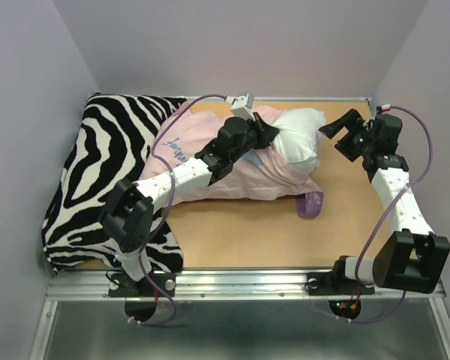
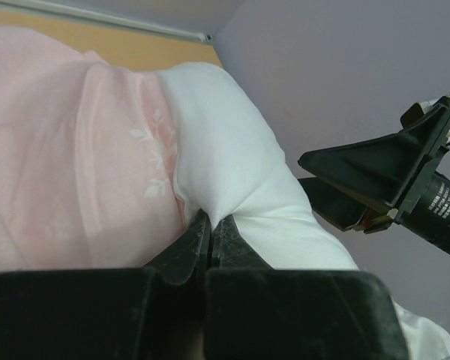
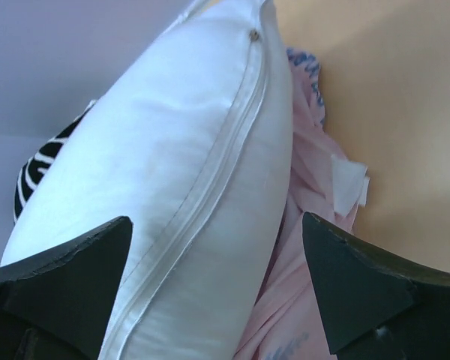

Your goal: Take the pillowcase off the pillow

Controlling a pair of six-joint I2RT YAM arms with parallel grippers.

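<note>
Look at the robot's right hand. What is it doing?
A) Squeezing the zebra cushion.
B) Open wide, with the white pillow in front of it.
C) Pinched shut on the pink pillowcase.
B: the right gripper has its fingers wide apart and holds nothing, and the white pillow shows between them in the right wrist view.
</note>
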